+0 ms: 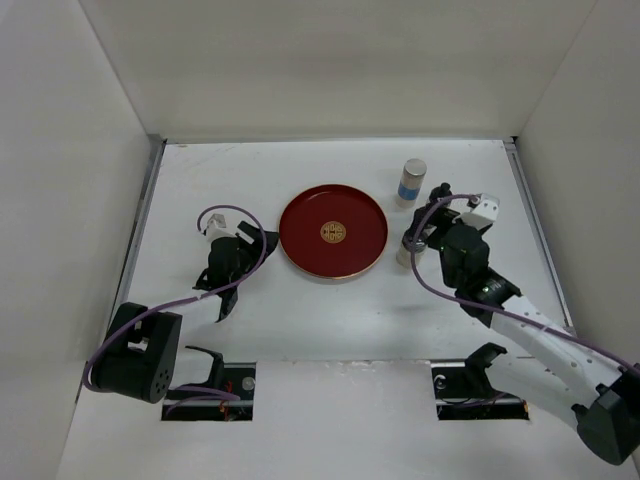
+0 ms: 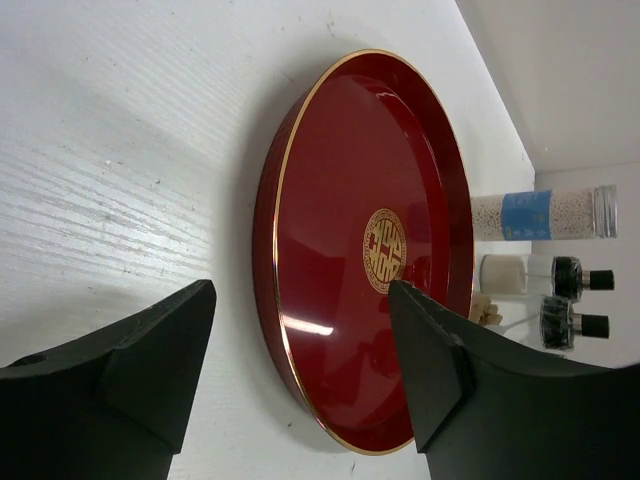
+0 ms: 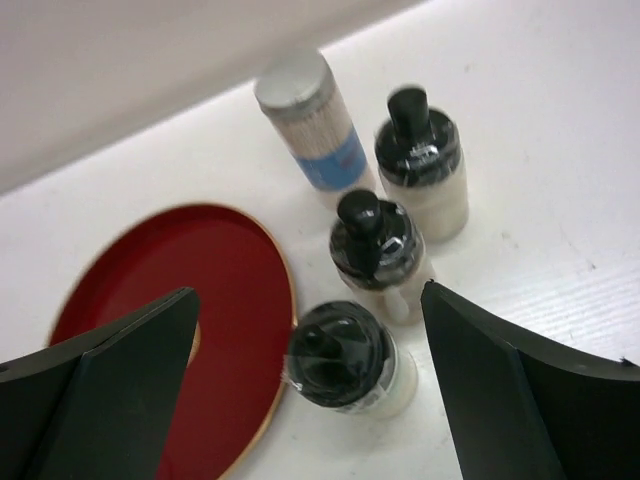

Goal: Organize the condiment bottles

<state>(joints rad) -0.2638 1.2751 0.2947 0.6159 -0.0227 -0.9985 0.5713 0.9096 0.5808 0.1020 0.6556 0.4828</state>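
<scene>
- Right wrist view is showing the right gripper point(image 3: 308, 290) hanging wide open above the nearest short bottle point(image 3: 345, 362), gripping nothing.
- All four bottles are standing upright on the table point(image 3: 570, 180), to the right of the red tray point(image 3: 140, 280). The nearest short bottle is sitting just beside the tray's gold rim, with the middle short bottle point(image 3: 378, 245) close behind it. The far short bottle point(image 3: 422, 160) and the tall cylinder point(image 3: 310, 125) with its blue band are standing beyond.
- This is looking like a pick of the nearest bottle, so the jaws should be coming down astride its pale body, below the black top, before closing.
- One jaw is hanging over the tray, so centring on the bottle first should be keeping that jaw from catching the rim on the way down.
- Whether the nearest and middle bottles are touching is not showing clearly, so a straight upward lift is seeming safest for the neighbour.
- The left gripper point(image 2: 300, 290) is sitting low at the tray's opposite side, jaws spread wide and empty, well apart from the bottles.
</scene>
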